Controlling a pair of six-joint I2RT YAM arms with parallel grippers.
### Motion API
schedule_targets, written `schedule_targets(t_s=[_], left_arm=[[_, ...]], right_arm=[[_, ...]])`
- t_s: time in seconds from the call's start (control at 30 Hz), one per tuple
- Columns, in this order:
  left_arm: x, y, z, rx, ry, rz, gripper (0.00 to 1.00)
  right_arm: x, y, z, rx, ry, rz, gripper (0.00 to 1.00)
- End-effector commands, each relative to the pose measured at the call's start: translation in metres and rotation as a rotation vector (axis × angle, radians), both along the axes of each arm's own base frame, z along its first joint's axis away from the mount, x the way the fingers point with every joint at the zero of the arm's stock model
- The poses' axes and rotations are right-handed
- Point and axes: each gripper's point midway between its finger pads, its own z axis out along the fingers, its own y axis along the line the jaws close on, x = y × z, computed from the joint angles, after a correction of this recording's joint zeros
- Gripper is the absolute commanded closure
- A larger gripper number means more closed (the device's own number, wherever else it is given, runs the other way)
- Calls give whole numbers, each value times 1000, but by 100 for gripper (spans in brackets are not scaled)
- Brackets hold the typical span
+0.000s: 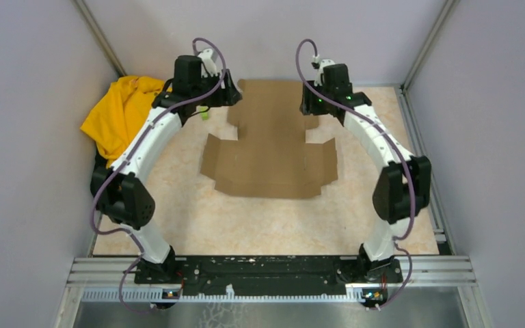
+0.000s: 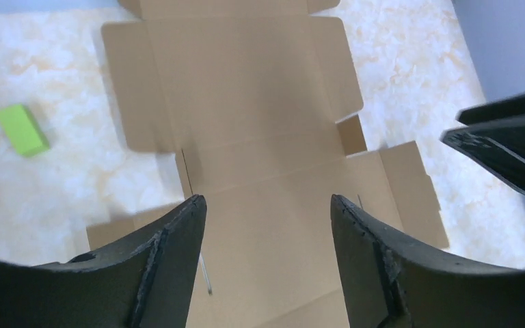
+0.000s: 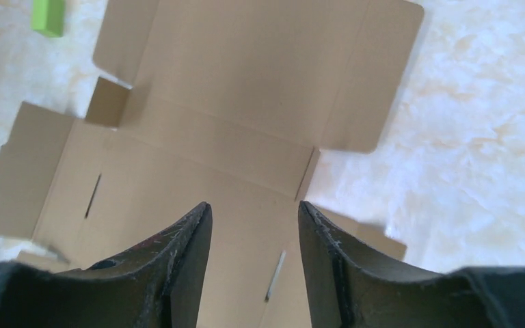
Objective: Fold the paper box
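1. Paper box: an unfolded die-cut sheet of plain brown corrugated cardboard. It lies flat on the marbled table at the centre of the top view, and its far panel reaches up between the two wrists.
2. Left gripper: the fingers stand well apart with nothing between them. It is poised over the far part of the sheet, left of centre in the top view.
3. Right gripper: the fingers are parted somewhat less widely and also hold nothing. It is poised over the same far panel, right of centre in the top view.
4. Handling, as a judgement: the sheet is probably light and thin. It should be stiff across each panel but willing to bend along its pressed score lines. The smooth underside may let it slide on the table when it is pushed from one side only.
5. Where to take hold, as a judgement: a free outer edge of a flap suits best, since a finger can slip under it there. A flat panel offers nothing to pinch. Holding down the neighbouring panel should keep the fold on its crease.
6. Bystanders: a green block lies just beside the sheet, at the left of the left wrist view. A yellow cloth is bunched at the upper left of the top view, apart from the cardboard.
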Motion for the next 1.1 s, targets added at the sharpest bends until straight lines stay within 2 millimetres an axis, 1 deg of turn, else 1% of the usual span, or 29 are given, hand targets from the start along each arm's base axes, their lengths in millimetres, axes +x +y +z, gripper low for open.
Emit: schedule_targets(t_s=[0.0, 0.03, 0.07, 0.1, 0.13, 0.17, 0.23, 0.27, 0.3, 0.33, 0.37, 0.5, 0.6, 0.67, 0.8, 0.9, 1.0, 1.07], left_arm=[[-50, 43, -67, 101, 315, 89, 23], [-63, 50, -76, 111, 352, 103, 19], [-71, 53, -82, 106, 356, 114, 9], [-87, 56, -90, 94, 360, 114, 2], [-97, 54, -99, 68, 371, 108, 3], [-108, 51, -100, 36, 373, 94, 12], [-130, 48, -107, -13, 399, 83, 45], [-139, 49, -110, -26, 403, 87, 66], [-147, 51, -115, -31, 413, 94, 82], [-153, 54, -120, -32, 417, 105, 94], [-159, 57, -124, -30, 421, 114, 99], [-174, 69, -131, -12, 407, 154, 100], [-182, 79, -136, 21, 390, 179, 100], [-188, 83, -148, 41, 410, 189, 100], [-199, 86, -176, 49, 484, 207, 100], [-201, 87, -183, 43, 492, 227, 100], [-198, 89, -181, 34, 472, 245, 98], [-195, 85, -182, 19, 477, 246, 98]], right_arm=[[-59, -33, -6, -51, 58, -5, 53], [-72, -42, -18, -49, 87, -28, 57], [-84, -48, -26, -42, 106, -56, 63], [-97, -52, -33, -24, 126, -74, 72], [-111, -54, -41, -10, 149, -91, 81], [-122, -57, -46, 2, 163, -108, 85], [-143, -60, -61, 22, 205, -130, 90], [-152, -62, -67, 30, 217, -141, 91], [-160, -63, -72, 40, 226, -152, 92], [-169, -65, -81, 41, 241, -164, 93], [-175, -68, -83, 43, 237, -178, 94], [-189, -77, -97, 29, 250, -220, 96], [-193, -81, -110, 14, 265, -232, 96], [-195, -82, -122, 6, 282, -233, 96], [-200, -80, -142, 13, 314, -231, 98], [-203, -77, -151, 28, 327, -230, 99], [-201, -75, -152, 42, 323, -224, 98], [-200, -72, -152, 53, 324, -214, 99]])
